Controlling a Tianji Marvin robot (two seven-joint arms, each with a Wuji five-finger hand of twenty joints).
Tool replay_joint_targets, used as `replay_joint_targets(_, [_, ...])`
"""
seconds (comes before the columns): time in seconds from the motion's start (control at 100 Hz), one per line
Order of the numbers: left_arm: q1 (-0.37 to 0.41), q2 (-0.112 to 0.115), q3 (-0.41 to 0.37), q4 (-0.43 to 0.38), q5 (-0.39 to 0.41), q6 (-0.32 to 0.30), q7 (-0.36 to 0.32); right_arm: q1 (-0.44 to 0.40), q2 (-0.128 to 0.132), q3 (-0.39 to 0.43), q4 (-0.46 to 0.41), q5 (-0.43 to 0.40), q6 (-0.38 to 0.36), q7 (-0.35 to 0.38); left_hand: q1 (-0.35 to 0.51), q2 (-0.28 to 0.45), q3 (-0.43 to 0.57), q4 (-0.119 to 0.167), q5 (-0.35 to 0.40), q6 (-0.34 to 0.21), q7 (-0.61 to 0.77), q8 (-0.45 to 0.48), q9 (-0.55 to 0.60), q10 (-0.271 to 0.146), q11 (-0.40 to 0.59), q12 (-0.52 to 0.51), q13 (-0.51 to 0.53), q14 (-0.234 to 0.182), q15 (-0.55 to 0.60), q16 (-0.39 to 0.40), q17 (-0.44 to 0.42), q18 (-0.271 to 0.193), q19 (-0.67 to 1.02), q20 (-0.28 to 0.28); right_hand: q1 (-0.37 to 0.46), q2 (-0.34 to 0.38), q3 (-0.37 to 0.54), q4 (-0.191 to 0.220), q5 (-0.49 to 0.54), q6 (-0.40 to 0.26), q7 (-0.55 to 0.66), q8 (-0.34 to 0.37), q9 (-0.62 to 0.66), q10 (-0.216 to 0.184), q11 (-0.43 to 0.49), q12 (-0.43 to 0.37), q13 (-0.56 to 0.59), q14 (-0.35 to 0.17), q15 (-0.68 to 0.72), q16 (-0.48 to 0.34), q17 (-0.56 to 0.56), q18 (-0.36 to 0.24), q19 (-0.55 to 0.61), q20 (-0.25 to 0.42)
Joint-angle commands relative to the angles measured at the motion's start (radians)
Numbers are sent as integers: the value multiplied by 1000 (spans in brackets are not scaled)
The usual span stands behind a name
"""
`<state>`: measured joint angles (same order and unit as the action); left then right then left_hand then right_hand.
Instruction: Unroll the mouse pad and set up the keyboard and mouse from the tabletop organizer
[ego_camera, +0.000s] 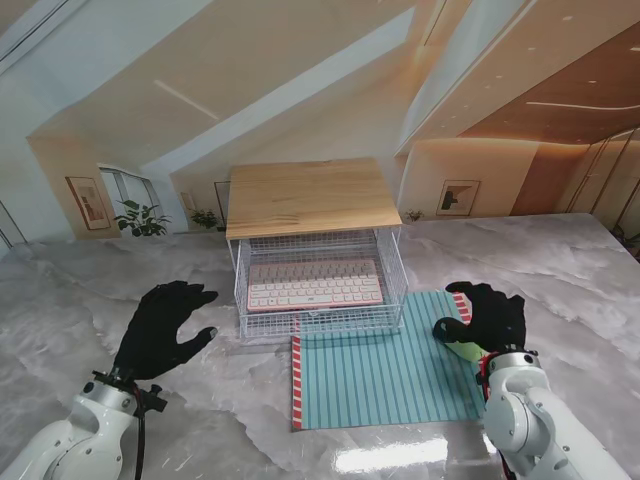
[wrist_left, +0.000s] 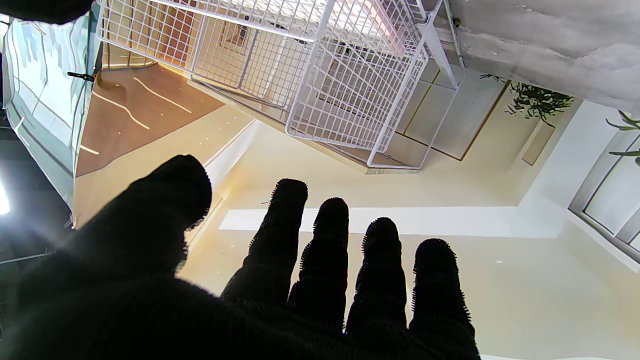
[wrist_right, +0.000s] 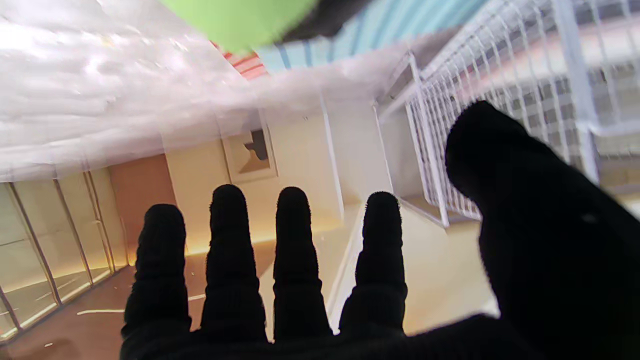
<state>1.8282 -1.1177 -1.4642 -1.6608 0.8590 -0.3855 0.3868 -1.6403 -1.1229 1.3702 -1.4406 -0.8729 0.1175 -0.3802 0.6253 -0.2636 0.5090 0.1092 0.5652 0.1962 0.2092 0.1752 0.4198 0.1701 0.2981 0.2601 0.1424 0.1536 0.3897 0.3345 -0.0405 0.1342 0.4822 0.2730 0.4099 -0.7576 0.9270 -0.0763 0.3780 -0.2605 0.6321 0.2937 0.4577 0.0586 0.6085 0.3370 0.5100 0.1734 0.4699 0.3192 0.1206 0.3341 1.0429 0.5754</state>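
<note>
Black-gloved left hand (ego_camera: 160, 328): fingers spread apart, holding nothing, hovering over bare marble to the left of the organizer; its wrist view shows all five fingers (wrist_left: 325, 250) splayed toward the wire basket.
Right hand (ego_camera: 490, 318): fingers apart, over the right edge of the mouse pad, nothing clamped in it as far as the views show.
Green object (ego_camera: 462, 350): a light green shape lies just under the right hand at the pad's right edge; it is probably the mouse, but it is blurred in the wrist view (wrist_right: 240, 20).
Mouse pad (ego_camera: 385, 370): unrolled flat on the desk, teal stripes with red-and-white edging, touching the front of the organizer.
Keyboard (ego_camera: 315, 285): pink and white, lying inside the wire basket.
Organizer (ego_camera: 310, 200): white wire basket under a wooden top, standing mid-desk, farther from me than the pad.
Desk (ego_camera: 120, 270): glossy grey marble.
</note>
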Motion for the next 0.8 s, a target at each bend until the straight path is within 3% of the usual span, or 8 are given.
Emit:
replay_joint_targets(0.0, [2,-5,3,-10,-2,-3,-19,-11,-7,4,-49,-2,-31,-8,-23,12,-13,18,-2,5,-13,-8,-4,-8,-3,-4,-27,-4,-13,-7,-7,-7,-9,9,-16,27,-14,18,-45,12,-11,-12,-45,-25,15,-2,-60,-29,0,1,-25,-26,-14,-31])
replay_joint_targets(0.15, [-2,-4,6,-14,-6,-5,-26,-29,-12,27,-132,9,-97,-17,-23,13,-12,18,0,8,-13,-8,-4,-6,-3,-4,-27,-5,-13,-6,-6,-8,-9,9,-17,49,-4,27,-73,64,1,-10,-70,-57,23,0,-92,-56,-3,0,-52,-51,-38,-55])
replay_joint_targets(0.25, [-5,-4,8,-19,-8,-4,-32,-31,-11,30,-171,2,-141,-22,-22,13,-13,18,2,9,-13,-9,-3,-5,-3,-4,-27,-4,-12,-6,-6,-8,-8,9,-21,72,23,33,-79,117,17,-12,-77,-94,31,0,-121,-114,2,4,-80,-112,-56,-82])
replay_joint_targets(0.32, [-5,-3,9,-23,-9,0,-38,-28,-11,25,-193,0,-170,-23,-21,14,-14,17,2,10,-14,-9,-3,-5,-3,-4,-28,-3,-12,-6,-6,-8,-7,9,-20,95,34,31,-70,142,23,-16,-72,-121,30,-2,-153,-182,0,5,-116,-175,-69,-97])
replay_joint_targets(0.42, [-6,-3,10,-27,-12,6,-44,-20,-8,13,-217,-13,-200,-18,-19,15,-15,17,3,11,-15,-10,-4,-3,-4,-4,-29,-3,-12,-6,-6,-8,-7,9,-14,121,31,27,-44,162,26,-24,-60,-127,21,-7,-161,-222,-9,1,-126,-225,-79,-120])
replay_joint_targets(0.64, [-8,-2,13,-33,-15,15,-54,18,0,-47,-269,-12,-228,50,-16,15,-18,17,6,14,-17,-11,-3,-2,-4,-4,-30,0,-11,-6,-6,-9,-5,9,-14,151,21,27,22,186,20,-41,-4,-112,-11,-19,-129,-227,-23,-7,-100,-272,-63,-192])
replay_joint_targets(0.79, [-11,-2,19,-35,-21,25,-61,75,7,-114,-284,-13,-219,116,-16,16,-20,17,7,14,-18,-12,-2,-2,-3,-4,-29,0,-9,-6,-5,-8,-4,8,-12,175,9,26,93,201,3,-47,75,-87,-40,-29,-64,-202,-25,-10,-69,-242,-24,-221])
